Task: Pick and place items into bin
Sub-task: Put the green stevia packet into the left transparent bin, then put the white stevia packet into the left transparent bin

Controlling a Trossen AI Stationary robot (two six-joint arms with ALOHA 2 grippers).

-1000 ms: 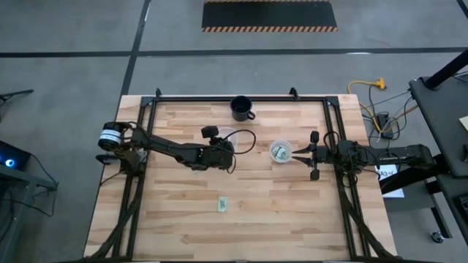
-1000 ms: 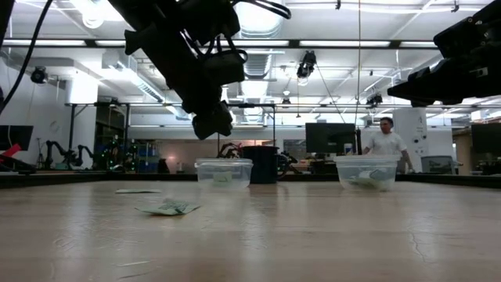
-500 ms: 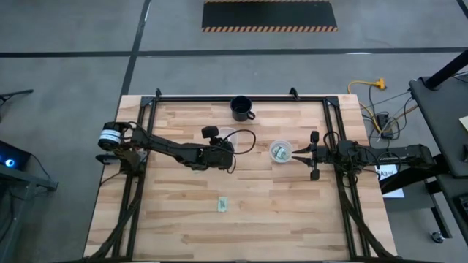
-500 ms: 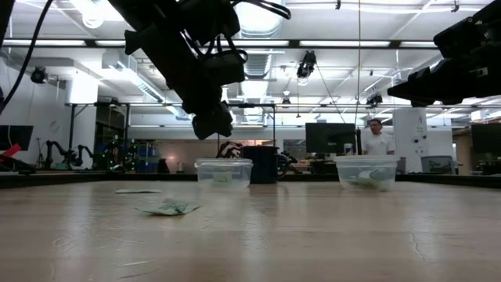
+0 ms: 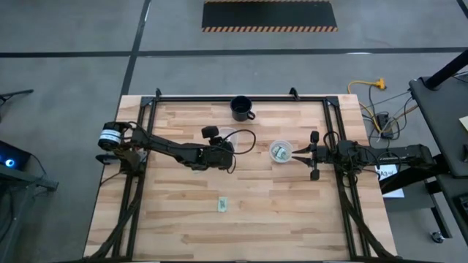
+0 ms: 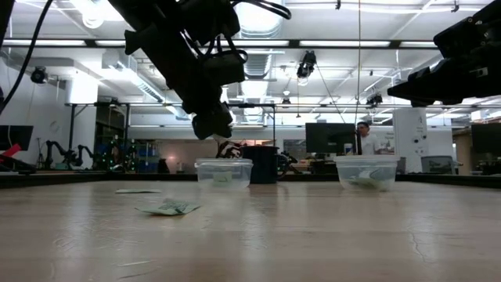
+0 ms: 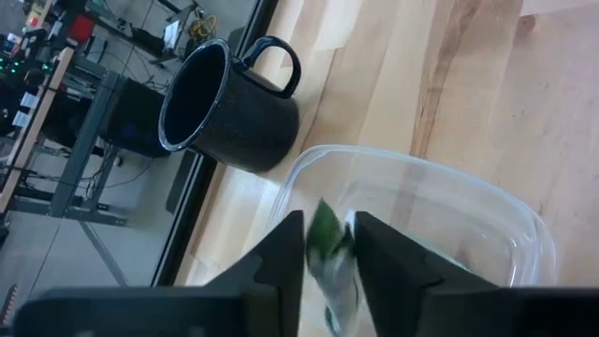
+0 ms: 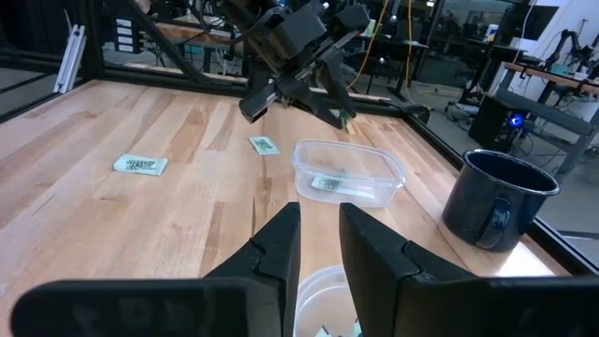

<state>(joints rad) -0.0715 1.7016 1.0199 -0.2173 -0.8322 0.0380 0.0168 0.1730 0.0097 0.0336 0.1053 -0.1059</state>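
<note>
One packet point(image 7: 329, 245) is being let go by my left pincer point(image 7: 328, 257), poised over the clear bin point(image 5: 228, 137) near twelve o'clock. Inside lies one already. Two packets point(image 8: 140, 165) wait on the worktop point(image 5: 278, 212). My right pincer point(image 8: 318, 245), slightly apart, waits at three o'clock.

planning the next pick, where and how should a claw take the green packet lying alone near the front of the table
The packet lies flat on the bare table, nothing touching it. Come straight down from above and pinch across its narrower width, fingers landing on the two long edges. A side approach probably has nothing to grip, since it sits so low.
</note>
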